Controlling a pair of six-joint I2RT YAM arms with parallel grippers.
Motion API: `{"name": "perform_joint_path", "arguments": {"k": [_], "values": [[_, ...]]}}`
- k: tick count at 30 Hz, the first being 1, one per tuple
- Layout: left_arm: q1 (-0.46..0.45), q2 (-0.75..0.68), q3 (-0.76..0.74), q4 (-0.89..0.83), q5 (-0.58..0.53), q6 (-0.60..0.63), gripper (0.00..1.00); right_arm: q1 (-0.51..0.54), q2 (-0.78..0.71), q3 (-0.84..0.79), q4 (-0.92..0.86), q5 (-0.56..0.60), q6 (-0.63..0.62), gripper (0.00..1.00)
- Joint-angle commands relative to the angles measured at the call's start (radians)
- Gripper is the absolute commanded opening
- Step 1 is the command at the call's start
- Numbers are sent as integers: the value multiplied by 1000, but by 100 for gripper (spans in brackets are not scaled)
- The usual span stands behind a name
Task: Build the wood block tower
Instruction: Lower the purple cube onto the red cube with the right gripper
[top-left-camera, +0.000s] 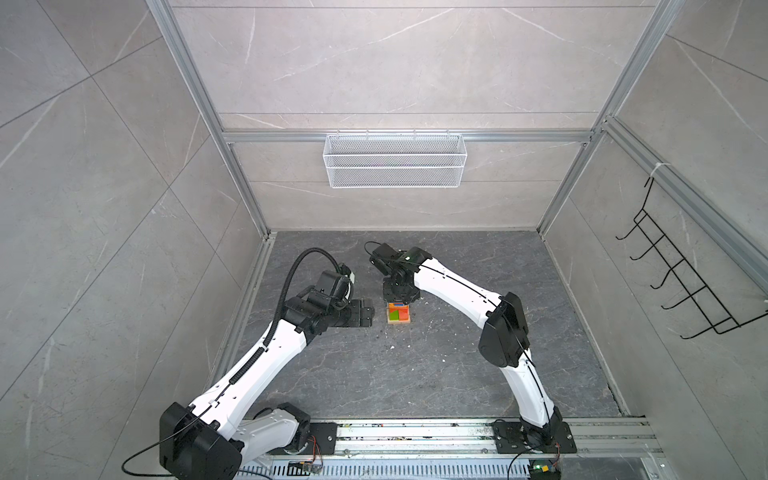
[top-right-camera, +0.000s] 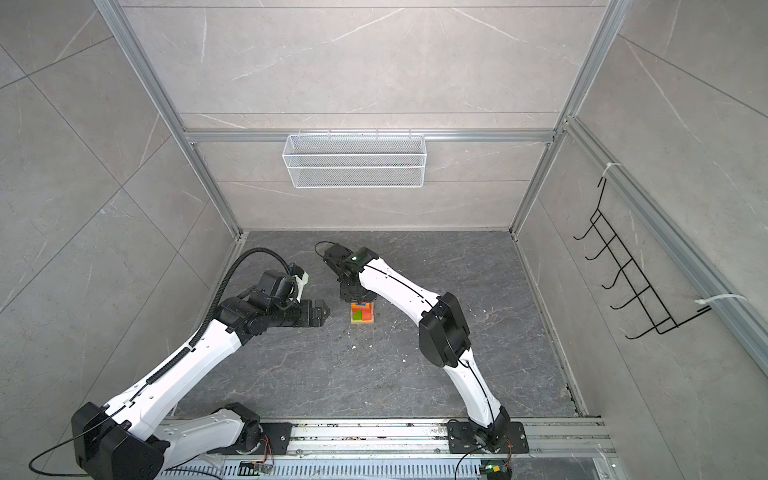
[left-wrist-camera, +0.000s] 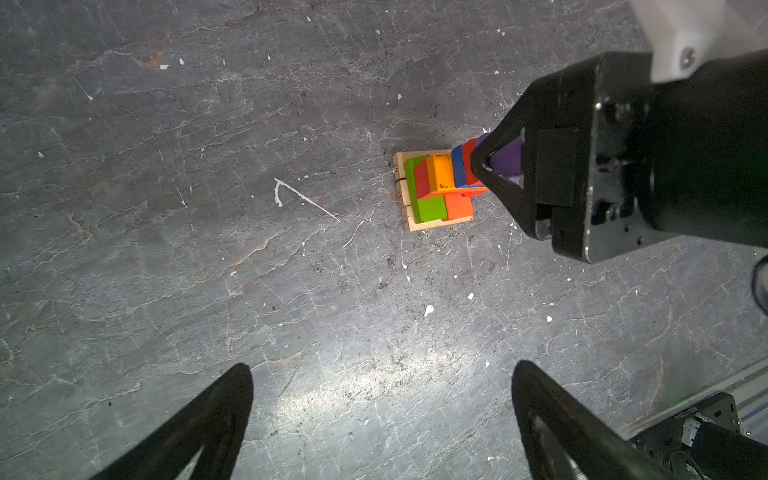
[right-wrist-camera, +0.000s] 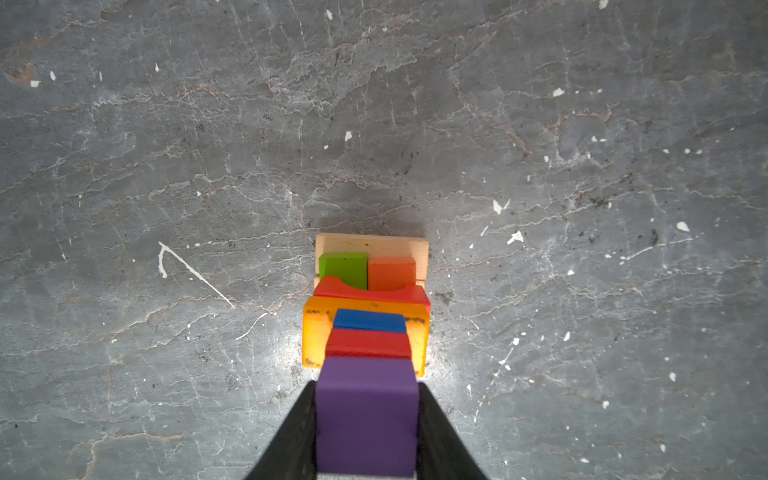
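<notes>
**Purple block goes on top**

The right end effector (right-wrist-camera: 366, 386) is clenched on the purple block (right-wrist-camera: 366, 419), with one finger on each side. It holds the block right over the tower (top-left-camera: 399, 318). The purple block sits just over the red block (right-wrist-camera: 368, 345). I cannot tell if it is resting there or not quite down.

I think the good way to do this is slow and straight down. Keep the purple block flat and lined up with the red one. Let go only when it sits firm. Open both fingers evenly, so that neither one drags the block along. Then lift straight up. The top of the tower is thin, so I think a push from the side could tip it.

The left end effector (left-wrist-camera: 380, 368) is wide open and holds nothing. It hangs near the tower, off to one side, and does not touch it. It had best keep away.

The tower stands near the middle of the dark surface (right-wrist-camera: 166, 166). At the bottom are tan bars (right-wrist-camera: 370, 245) lying side by side. On them are a green slab (right-wrist-camera: 343, 268) and an orange-red slab (right-wrist-camera: 391, 272), touching. Next comes a red arch (right-wrist-camera: 374, 293), then an orange block (right-wrist-camera: 316, 336). On that is a blue block (right-wrist-camera: 369, 321), and the red block is on top of the blue one. The upper pieces sit roughly over the middle of the base.
</notes>
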Motion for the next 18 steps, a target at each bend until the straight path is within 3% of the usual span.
{"name": "perform_joint_path", "arguments": {"k": [1, 12, 18], "values": [[4, -24, 0, 11, 16, -1, 99, 4, 17, 12, -7, 20, 17, 10], [4, -24, 1, 11, 16, -1, 99, 1, 28, 24, -13, 18, 17, 14], [5, -20, -2, 13, 18, -2, 99, -1, 31, 27, -12, 18, 13, 22]]}}
